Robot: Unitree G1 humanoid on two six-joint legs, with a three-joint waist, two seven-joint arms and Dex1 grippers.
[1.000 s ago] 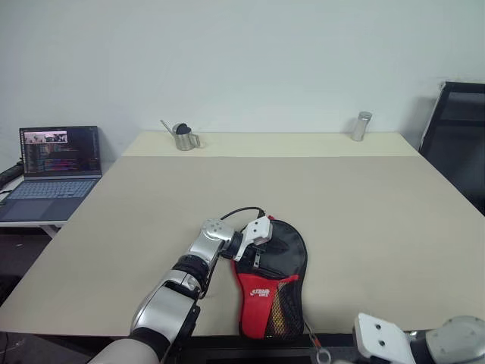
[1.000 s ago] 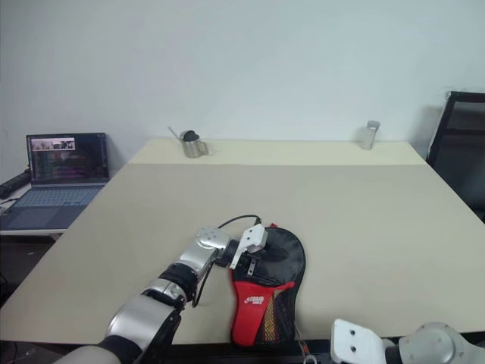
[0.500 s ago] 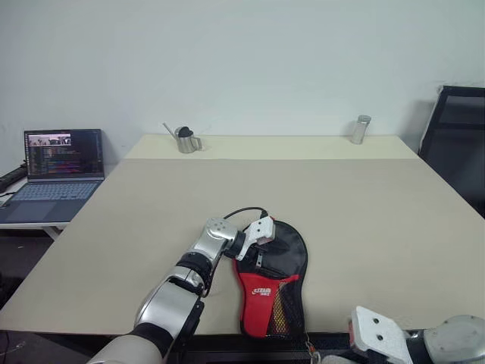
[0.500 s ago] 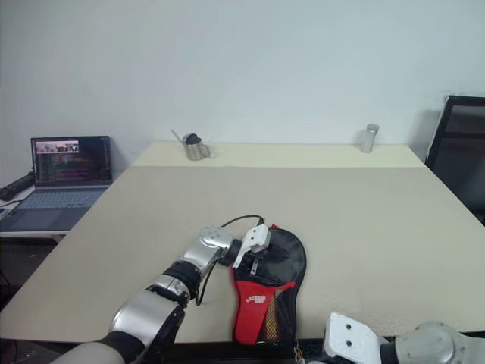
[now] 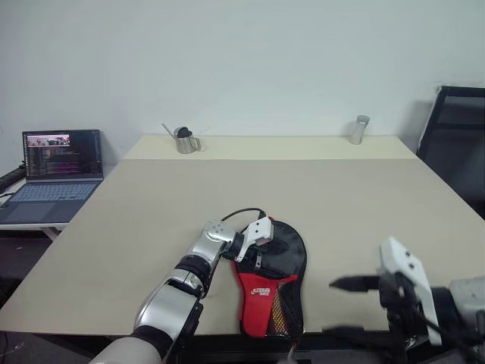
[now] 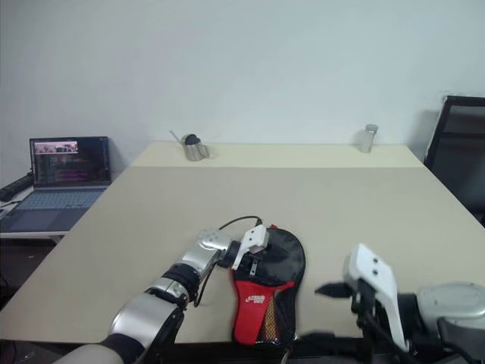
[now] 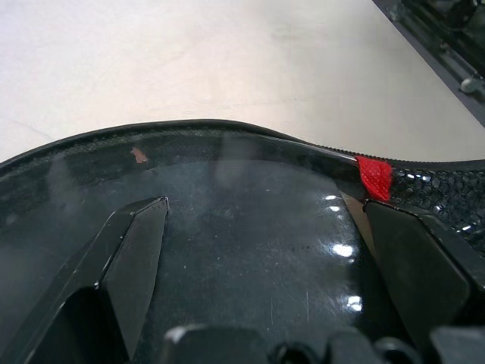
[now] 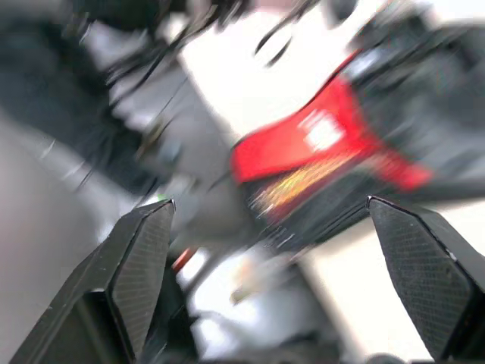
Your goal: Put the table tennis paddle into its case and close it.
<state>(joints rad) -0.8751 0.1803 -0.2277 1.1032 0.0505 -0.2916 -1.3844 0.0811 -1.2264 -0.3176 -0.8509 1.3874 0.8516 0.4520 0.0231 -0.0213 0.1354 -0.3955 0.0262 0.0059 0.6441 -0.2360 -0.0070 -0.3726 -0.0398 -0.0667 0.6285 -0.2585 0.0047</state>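
from the left eye view, a wide beige table (image 5: 356, 197) stands before a plain white wall (image 5: 265, 61); at its far edge stand a small metal watering can (image 5: 183, 138) and, well apart to the right, a silvery shaker (image 5: 359, 129). an open laptop (image 5: 53, 163) sits on a lower stand off the table's left side, and a black chair (image 5: 458, 136) stands at the right. the case (image 5: 273, 277), black above and red below with a white logo, lies flat near the table's front edge. the left gripper (image 5: 259, 241) rests on the case's black upper part, fingers spread wide. the right gripper (image 5: 345, 307) hangs to the right of the case, apart from it, fingers parted with nothing between them. the right eye view gives the same layout. in the left wrist view the two fingers (image 7: 129, 258) lie apart on glossy black fabric, a red tab (image 7: 373, 176) and mesh at its rim, bare table beyond. the right wrist view is blurred; parted fingers (image 8: 140, 258) frame the red end of the case. the table tennis paddle cannot be made out.
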